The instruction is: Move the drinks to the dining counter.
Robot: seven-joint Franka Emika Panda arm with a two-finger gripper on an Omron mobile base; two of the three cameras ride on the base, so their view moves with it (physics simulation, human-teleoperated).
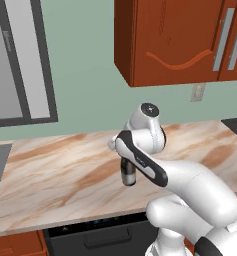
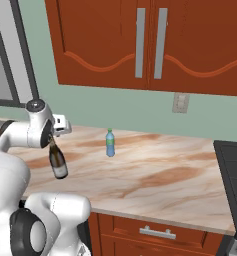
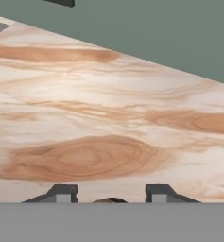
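Arm [image 1: 190, 185] hides wine bottle [image 2: 58, 162] neck; end effector [image 2: 52, 139] grip unclear

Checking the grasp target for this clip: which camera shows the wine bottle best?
The right base view: the wine bottle shows nearly whole, dark body and pale label, leaning, neck up at the robot's hand. In the left base view only its lower part shows below the arm. The hand view catches just a sliver of its top between the fingertips.
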